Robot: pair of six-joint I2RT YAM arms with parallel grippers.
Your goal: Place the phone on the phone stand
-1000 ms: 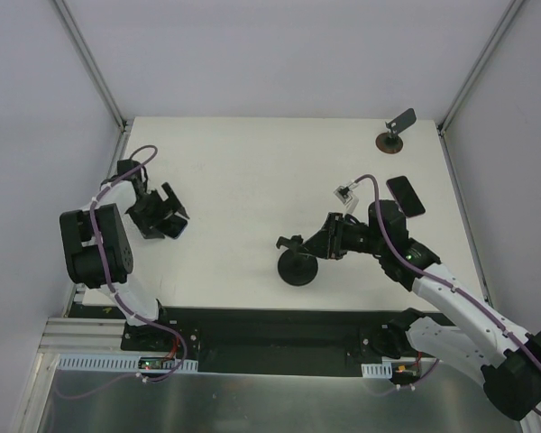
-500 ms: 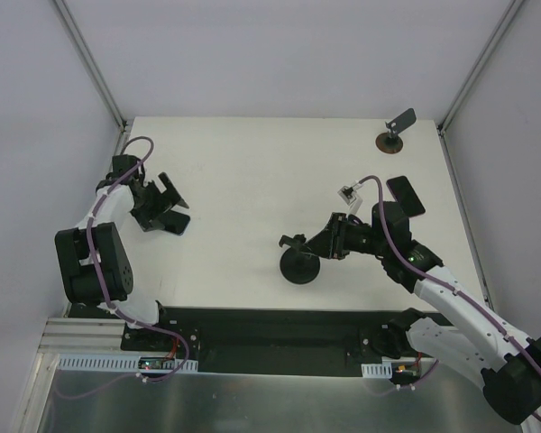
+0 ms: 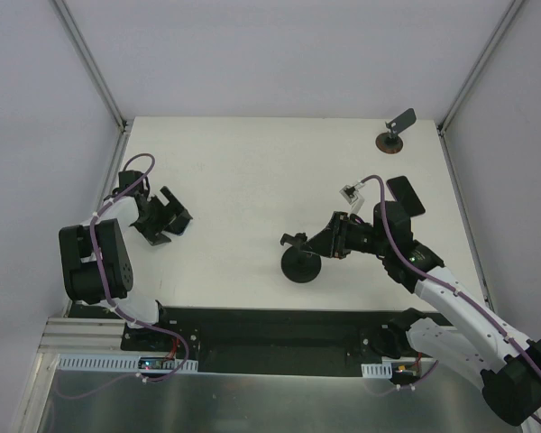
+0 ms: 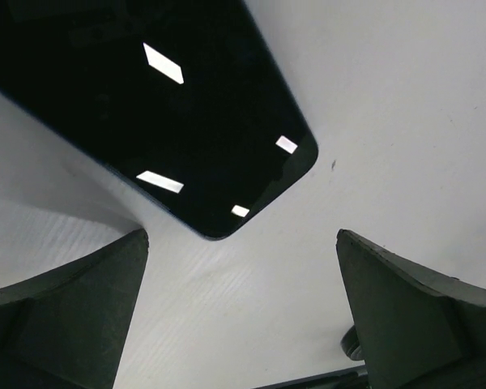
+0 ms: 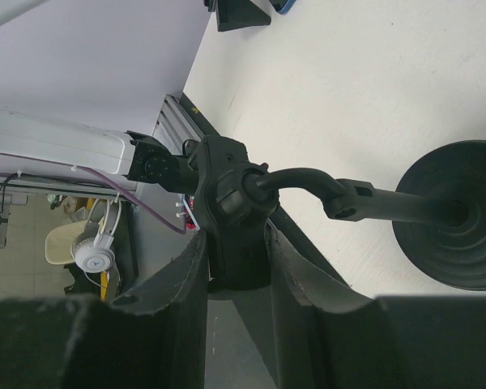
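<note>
The phone (image 4: 146, 105), black with a glossy screen and a bluish edge, lies flat on the white table in the left wrist view, just beyond the fingertips. My left gripper (image 4: 239, 243) is open and empty, its fingers wide apart short of the phone's corner. In the top view it (image 3: 169, 215) sits at the left side of the table and hides most of the phone. The all-black phone stand (image 3: 300, 264) stands on its disc base near the middle. My right gripper (image 5: 235, 243) is shut on the stand's clamp head (image 5: 231, 194); its stem reaches to the disc base (image 5: 462, 215).
A second black phone with a reddish rim (image 3: 406, 195) lies at the right side of the table. A brown-based stand with a grey plate (image 3: 395, 131) stands at the far right corner. Grey walls and metal posts surround the table (image 3: 252, 171).
My left gripper has shifted about at the left side of the table, first further away, then back nearer, staying open. The right gripper and stand have barely moved.
</note>
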